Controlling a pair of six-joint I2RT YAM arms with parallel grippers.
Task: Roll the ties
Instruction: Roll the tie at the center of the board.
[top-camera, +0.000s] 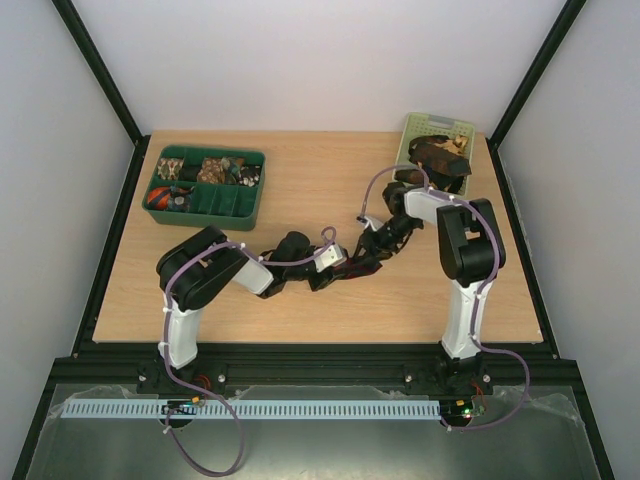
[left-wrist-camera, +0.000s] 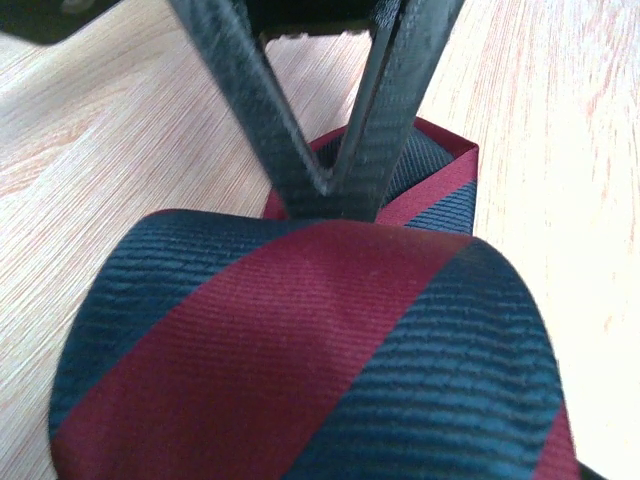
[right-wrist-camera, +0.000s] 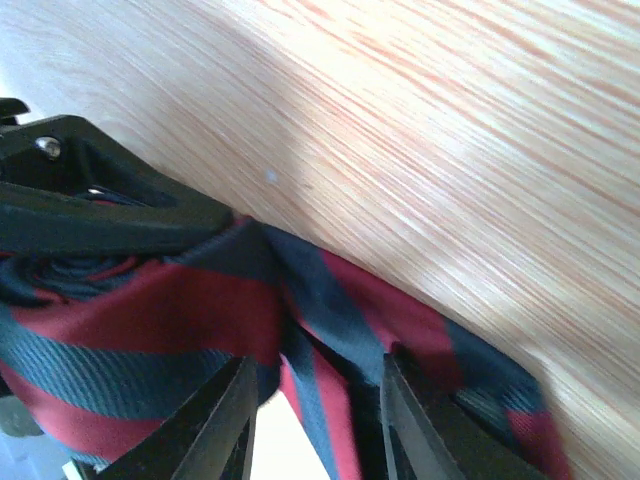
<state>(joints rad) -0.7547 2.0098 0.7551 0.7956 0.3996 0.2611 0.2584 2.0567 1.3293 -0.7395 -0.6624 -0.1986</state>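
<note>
The left gripper (left-wrist-camera: 325, 195) pinches the striped tie (left-wrist-camera: 300, 350) at frame centre; the right gripper (right-wrist-camera: 318, 400), partly open, straddles loose fabric, so the roll could unwind.

Check the tie (left-wrist-camera: 300, 340) at the tips of the left pincer (left-wrist-camera: 328, 195): it is woven cloth, finely ribbed, with a faint sheen. The pincer's fingers (left-wrist-camera: 250, 100) are dark matt plastic with a ridged, layered surface. Beneath the pincer, the table (left-wrist-camera: 120, 130) shows pale wood grain, smooth and lightly glossy.
</note>
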